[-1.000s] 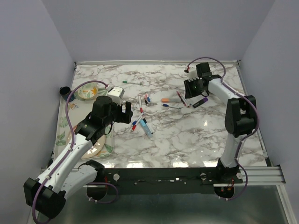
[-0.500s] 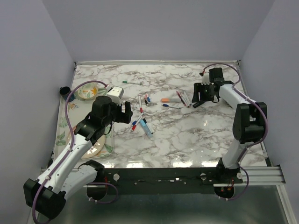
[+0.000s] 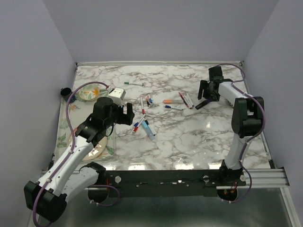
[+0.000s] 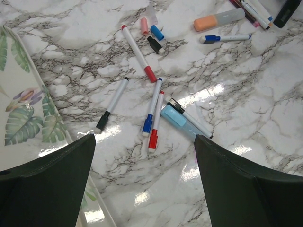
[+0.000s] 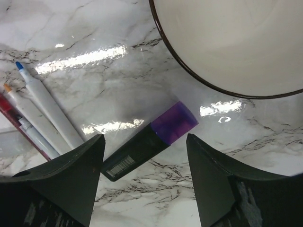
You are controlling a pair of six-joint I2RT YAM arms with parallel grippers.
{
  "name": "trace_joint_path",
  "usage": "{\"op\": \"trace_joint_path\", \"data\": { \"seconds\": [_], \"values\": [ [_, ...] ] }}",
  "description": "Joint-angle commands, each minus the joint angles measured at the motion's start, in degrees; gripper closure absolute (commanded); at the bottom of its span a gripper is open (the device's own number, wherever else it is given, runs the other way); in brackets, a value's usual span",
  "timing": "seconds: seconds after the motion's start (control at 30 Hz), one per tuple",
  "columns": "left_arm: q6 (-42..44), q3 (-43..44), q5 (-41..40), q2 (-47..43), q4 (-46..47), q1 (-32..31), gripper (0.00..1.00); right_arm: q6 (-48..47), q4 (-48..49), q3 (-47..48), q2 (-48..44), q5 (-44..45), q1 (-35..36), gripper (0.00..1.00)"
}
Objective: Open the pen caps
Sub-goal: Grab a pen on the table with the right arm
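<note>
Pens (image 3: 142,116) lie scattered across the middle of the marble surface (image 3: 189,137), with a smaller bunch nearer the far right corner. Left jaws hang wide open above the middle cluster and grip nothing, their dark fingers (image 4: 47,189) framing the wrist view. Toward the far edge of that cluster, three loose caps (image 4: 157,32), pink, blue and black, lie close together off any pen. Nearer the jaws, four white pens have caps on: a red cap (image 4: 150,74) on the long pen, a black cap (image 4: 102,124) on the pen nearest the left edge, and a blue cap (image 4: 147,125) just beside a second red one. A light blue highlighter (image 4: 176,118) lies just right of these, with a thin black-tipped pen along it, and an orange highlighter (image 4: 218,20) sits farther off. A leaf-print tray (image 4: 23,94) runs along the left edge, with a patterned bowl and a dark mug (image 3: 117,93) nearer the far left corner. Right jaws are spread apart and hold nothing, poised over a black marker (image 5: 137,151) lying flat on the surface with its purple cap (image 5: 174,122) on. A pale dish (image 5: 227,42) with a dark rim lies just beyond the marker, apart from it. Two uncapped white pens (image 5: 45,104) with blue and orange tips lie beside the marker's other end.
</note>
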Motion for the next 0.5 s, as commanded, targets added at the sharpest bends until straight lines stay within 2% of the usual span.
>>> {"op": "trace_joint_path", "data": {
  "seconds": [0.0,0.07,0.13,0.47],
  "values": [
    [0.6,0.3,1.2,-0.9,1.4,0.4,0.06,2.5,-2.4,3.3,3.3,4.4,0.8,0.25],
    [0.6,0.3,1.2,-1.0,1.4,0.5,0.06,2.7,-3.5,4.1,4.2,4.5,1.1,0.27],
    [0.6,0.3,1.2,-1.0,1.4,0.5,0.06,2.7,-5.6,5.4,5.3,4.4,1.2,0.34],
    [0.6,0.3,1.4,-1.0,1.4,0.7,0.06,2.6,-12.6,7.9,6.8,3.8,1.3,0.46]
  ]
}}
